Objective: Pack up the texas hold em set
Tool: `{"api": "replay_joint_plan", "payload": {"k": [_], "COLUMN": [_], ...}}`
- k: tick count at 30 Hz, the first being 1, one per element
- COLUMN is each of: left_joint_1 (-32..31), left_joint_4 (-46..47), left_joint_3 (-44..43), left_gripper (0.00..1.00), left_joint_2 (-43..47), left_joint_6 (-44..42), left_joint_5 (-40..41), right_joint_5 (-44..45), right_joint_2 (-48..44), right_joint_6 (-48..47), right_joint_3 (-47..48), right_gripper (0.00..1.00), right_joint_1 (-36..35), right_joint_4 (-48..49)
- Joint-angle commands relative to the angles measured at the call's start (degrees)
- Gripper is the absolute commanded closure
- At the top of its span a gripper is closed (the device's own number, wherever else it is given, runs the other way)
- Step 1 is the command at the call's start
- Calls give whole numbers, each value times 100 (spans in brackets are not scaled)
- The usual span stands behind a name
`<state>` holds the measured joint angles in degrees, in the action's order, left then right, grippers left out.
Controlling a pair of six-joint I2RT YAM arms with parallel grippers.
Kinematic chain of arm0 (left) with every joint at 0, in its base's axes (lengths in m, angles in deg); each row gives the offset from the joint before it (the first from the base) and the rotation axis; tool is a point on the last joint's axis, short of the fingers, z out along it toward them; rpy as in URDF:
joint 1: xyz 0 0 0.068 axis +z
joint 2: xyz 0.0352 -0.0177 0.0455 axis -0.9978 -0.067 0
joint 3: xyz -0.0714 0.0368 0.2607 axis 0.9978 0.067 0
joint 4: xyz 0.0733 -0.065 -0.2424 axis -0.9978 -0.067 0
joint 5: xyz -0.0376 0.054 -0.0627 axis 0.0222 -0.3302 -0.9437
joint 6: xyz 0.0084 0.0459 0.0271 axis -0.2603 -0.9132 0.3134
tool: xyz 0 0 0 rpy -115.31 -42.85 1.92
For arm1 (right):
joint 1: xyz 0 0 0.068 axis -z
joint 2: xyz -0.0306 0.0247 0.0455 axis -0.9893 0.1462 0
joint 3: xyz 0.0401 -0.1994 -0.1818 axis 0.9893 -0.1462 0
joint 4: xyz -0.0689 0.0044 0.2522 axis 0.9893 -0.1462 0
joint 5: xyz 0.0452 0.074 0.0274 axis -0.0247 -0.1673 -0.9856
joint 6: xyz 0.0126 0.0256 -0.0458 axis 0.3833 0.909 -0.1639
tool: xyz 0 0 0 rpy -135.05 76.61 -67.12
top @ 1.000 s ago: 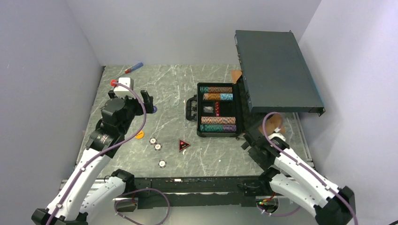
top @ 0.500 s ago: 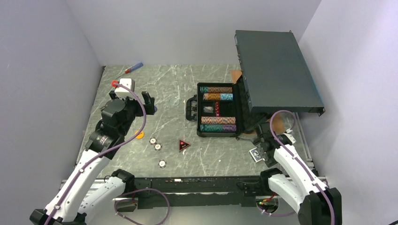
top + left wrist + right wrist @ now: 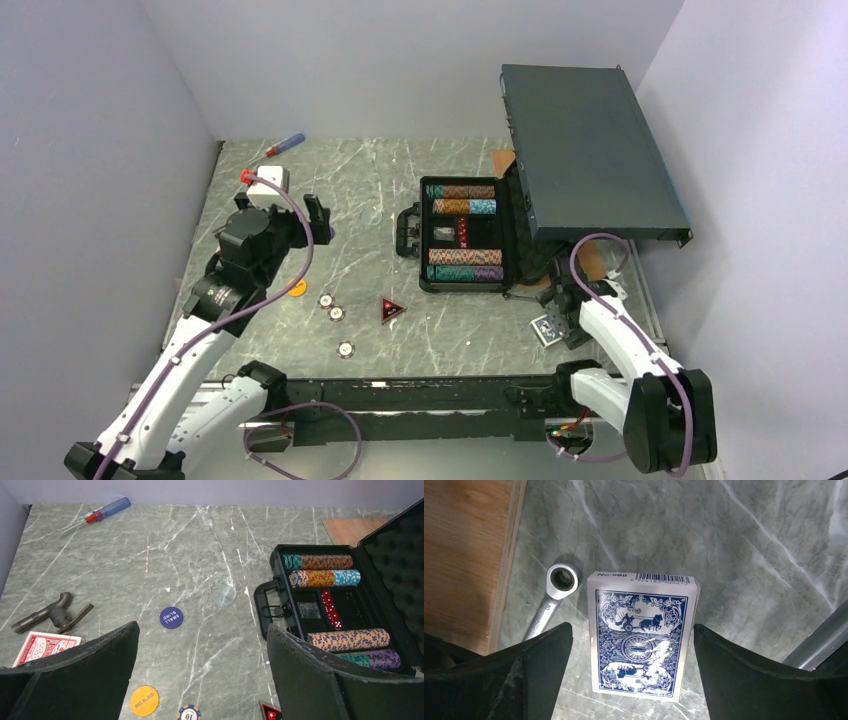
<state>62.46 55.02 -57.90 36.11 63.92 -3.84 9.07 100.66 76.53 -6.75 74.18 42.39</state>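
Note:
The small dark grey case (image 3: 465,236) lies open mid-table, with striped chip rows and red dice (image 3: 330,610) in its tray (image 3: 300,621). A blue card deck (image 3: 641,640) lies flat near the front right edge (image 3: 543,329). My right gripper (image 3: 632,630) is open and hovers over it, a finger on each side, not touching. My left gripper (image 3: 202,645) is open and empty above the table's left. A red deck (image 3: 45,645), blue Small Blind button (image 3: 171,617), orange Big Blind button (image 3: 144,700) and loose chips (image 3: 337,313) lie on the table.
A large dark rack box (image 3: 590,150) stands behind the case at right. A screwdriver (image 3: 105,510) lies far left. A dark metal tool (image 3: 52,614), a clear disc (image 3: 223,593), a wrench (image 3: 549,602), a wood board (image 3: 464,555) and a red triangle card (image 3: 391,310) lie about.
My right arm has swung to the right and back, uncovering the blue deck; its gripper now sits over the deck. The left arm has barely shifted.

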Motion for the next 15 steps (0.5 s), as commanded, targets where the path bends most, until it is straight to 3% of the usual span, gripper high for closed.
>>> {"api": "replay_joint_plan", "payload": {"k": [1,10,13,15], "left_joint_1": [-20,-20,-20,-20], "left_joint_4": [80,49,56,55], "left_joint_3": [-267,-280,-271,-278], "left_gripper": [1,1,1,1], "left_joint_2": [34,37,29,17], "left_joint_6": [14,-5,-1,1], "left_joint_5": [30,61,43,36], "right_joint_5": [-212,-121,-190,-247], "right_joint_2": [292,254,-92,-544], "right_joint_6": [-88,102,-14,-119], "right_joint_3": [-80,-197,-218,-231], "right_gripper": [10,51,59,70], "right_joint_1": [29,33,33,31], "right_joint_4": [277,173,127,75]}}
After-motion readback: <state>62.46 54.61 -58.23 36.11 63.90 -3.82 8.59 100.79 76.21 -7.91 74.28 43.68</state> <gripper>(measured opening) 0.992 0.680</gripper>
